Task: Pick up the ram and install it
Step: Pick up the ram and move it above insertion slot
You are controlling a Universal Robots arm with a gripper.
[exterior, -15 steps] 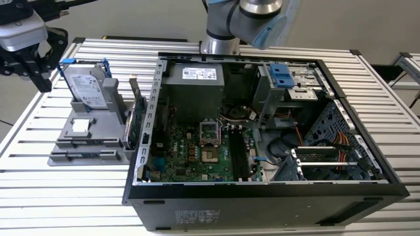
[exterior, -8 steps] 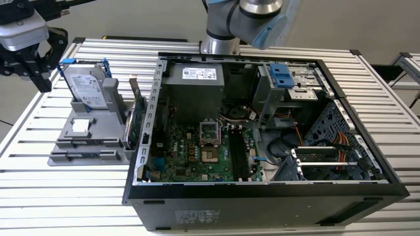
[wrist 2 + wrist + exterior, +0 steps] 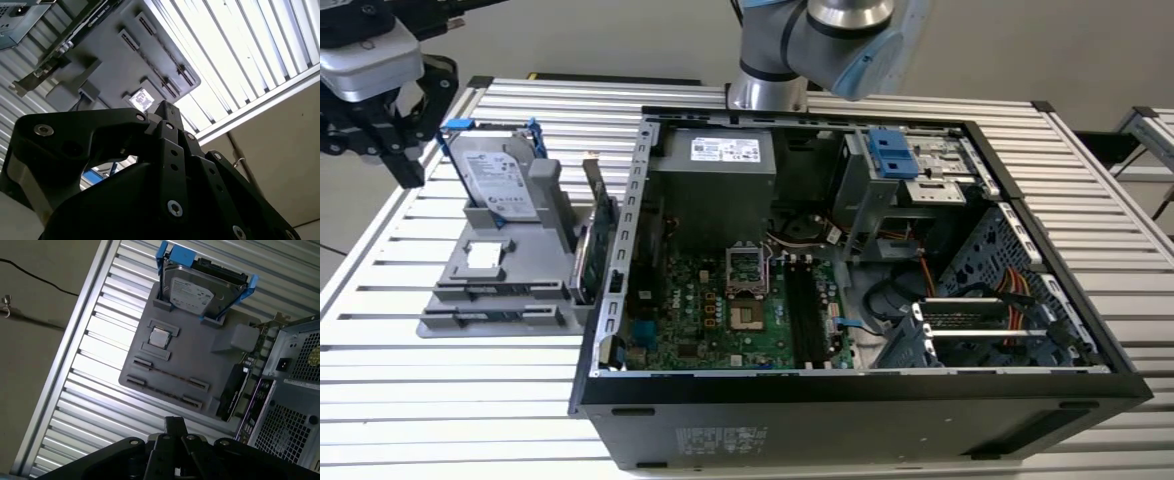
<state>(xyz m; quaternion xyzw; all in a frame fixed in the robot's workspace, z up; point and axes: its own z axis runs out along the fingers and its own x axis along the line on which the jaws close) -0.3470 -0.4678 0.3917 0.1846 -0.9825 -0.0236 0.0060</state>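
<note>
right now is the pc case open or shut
Open. The pc case lies on its side with no side panel over it, so the motherboard shows inside in the exterior view.

The ram (image 3: 170,374), seemingly edge-on, is barely discernible.

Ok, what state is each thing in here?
case, lying on its side, open
hard drive, upright in the holder
card, on edge in the holder, beside the case
chip, flat in the holder
ram, on edge in the holder, not picked up
gripper, in the air beside the holder, touching nothing
</note>
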